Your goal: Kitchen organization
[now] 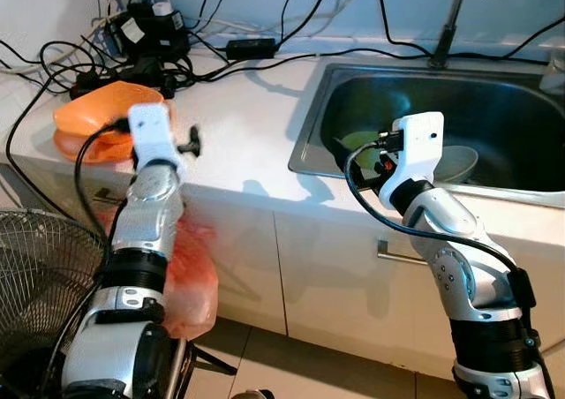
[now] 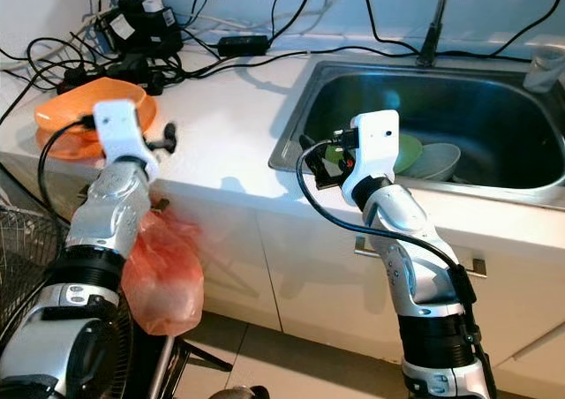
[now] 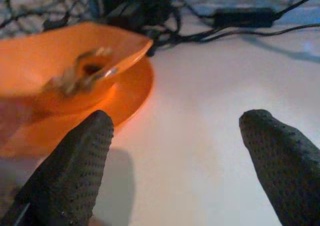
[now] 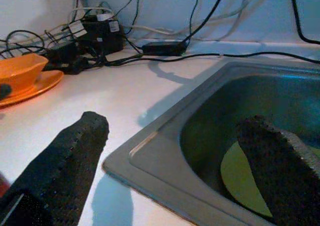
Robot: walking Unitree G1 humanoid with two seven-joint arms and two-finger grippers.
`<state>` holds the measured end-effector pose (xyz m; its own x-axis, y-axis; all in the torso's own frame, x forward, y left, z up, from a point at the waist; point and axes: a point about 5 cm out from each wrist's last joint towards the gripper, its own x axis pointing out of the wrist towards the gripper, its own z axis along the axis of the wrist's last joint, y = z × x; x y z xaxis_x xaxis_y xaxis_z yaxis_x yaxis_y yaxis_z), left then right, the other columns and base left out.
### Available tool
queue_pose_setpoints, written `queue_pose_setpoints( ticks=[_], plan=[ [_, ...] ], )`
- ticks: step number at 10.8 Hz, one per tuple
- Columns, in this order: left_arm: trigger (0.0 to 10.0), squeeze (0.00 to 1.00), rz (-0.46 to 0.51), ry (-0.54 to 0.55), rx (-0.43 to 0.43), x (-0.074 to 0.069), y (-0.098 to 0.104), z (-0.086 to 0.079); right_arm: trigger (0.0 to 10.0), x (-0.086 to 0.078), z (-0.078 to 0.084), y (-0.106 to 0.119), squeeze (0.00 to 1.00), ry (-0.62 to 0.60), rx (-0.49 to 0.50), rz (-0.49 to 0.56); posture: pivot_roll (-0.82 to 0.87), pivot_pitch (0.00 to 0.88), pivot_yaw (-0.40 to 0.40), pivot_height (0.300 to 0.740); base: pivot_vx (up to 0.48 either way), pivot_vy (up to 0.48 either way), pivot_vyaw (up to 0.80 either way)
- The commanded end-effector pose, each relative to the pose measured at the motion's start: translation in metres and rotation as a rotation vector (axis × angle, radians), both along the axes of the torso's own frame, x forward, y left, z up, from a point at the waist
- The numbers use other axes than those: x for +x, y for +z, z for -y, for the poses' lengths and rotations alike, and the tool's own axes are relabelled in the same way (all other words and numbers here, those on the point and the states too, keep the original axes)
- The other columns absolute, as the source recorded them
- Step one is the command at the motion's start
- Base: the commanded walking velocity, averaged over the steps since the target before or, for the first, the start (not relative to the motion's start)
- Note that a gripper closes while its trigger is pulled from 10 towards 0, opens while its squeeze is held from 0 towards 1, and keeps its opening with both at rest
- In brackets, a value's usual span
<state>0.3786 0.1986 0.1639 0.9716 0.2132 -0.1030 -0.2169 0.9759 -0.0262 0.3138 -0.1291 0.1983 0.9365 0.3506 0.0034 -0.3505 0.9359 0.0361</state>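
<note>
I see my left gripper [image 3: 175, 151], fingers apart, by the orange bowl [image 3: 60, 61]; my right gripper [image 4: 175, 161], fingers apart, at the sink's [image 4: 165, 161] left edge. No words are readable.

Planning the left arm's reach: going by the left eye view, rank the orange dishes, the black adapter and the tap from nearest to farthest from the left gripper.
1. Orange dishes, beside the left gripper, counter's left end.
2. Black adapter, back by the wall.
3. Tap, behind the sink, far right.
</note>
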Motion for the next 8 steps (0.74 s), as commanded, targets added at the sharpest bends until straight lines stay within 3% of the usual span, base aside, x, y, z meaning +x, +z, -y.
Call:
queue_pose_setpoints(
  ticks=[1,8],
  plan=[
    [10.0,0.0,0.005,0.043,-0.008,0.004,0.006,-0.007,10.0,-0.003,-0.004,0.006,0.0,0.036,0.007,0.013,-0.01,0.0,0.082,0.74,0.0,0.0,0.0],
    [10.0,0.0,-0.033,0.104,-0.015,0.011,0.007,-0.026,10.0,-0.022,-0.012,-0.002,0.0,0.084,0.043,-0.046,-0.01,0.044,0.089,0.74,0.0,0.0,0.0]
  ],
)
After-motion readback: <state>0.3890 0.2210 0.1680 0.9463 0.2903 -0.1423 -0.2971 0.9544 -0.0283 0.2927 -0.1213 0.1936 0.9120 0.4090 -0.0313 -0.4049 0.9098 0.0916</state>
